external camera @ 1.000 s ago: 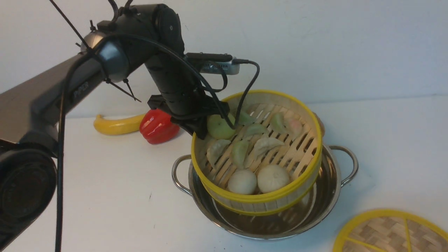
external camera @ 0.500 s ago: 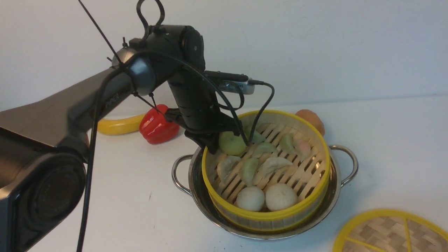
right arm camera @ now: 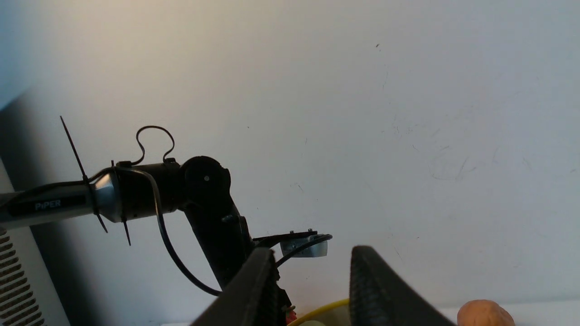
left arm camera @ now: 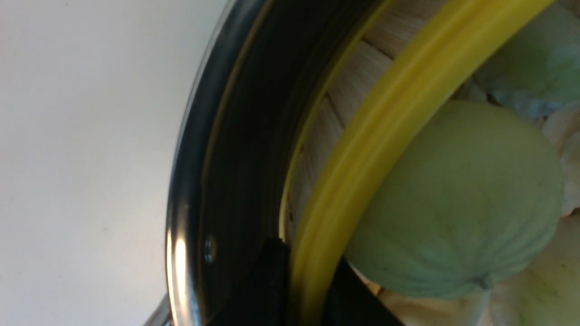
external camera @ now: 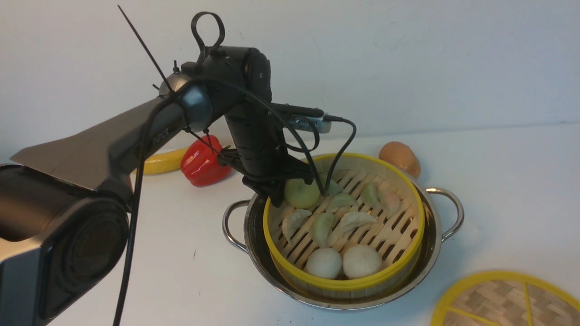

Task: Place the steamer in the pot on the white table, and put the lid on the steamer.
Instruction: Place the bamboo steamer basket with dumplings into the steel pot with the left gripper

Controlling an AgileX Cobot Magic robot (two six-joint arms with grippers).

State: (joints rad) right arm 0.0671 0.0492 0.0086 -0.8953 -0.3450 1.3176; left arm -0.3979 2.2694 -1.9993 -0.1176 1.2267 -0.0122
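Note:
The steamer (external camera: pixel 389 226), a yellow-rimmed bamboo basket with dumplings and buns, sits down inside the shiny pot (external camera: pixel 432 240) on the white table (external camera: pixel 498 181). My left gripper (external camera: pixel 274 197) is shut on the steamer's far left rim. In the left wrist view its black fingers (left arm camera: pixel 267 285) straddle the yellow rim (left arm camera: pixel 385 117) beside a green bun (left arm camera: pixel 453 203), with the pot wall (left arm camera: pixel 235 158) just outside. The lid (external camera: pixel 507 299) lies flat at the front right corner. My right gripper (right arm camera: pixel 312 251) is open and empty, held up in the air, and is out of the front view.
A red pepper (external camera: pixel 204 163) and a yellow banana (external camera: pixel 163 162) lie behind my left arm. An orange-brown round fruit (external camera: pixel 398 156) sits just behind the pot and also shows in the right wrist view (right arm camera: pixel 482 312). A white wall closes the back.
My left gripper has carried the tilted steamer to the right and down. It now sits low and nearly level inside the pot. The lid has not moved.

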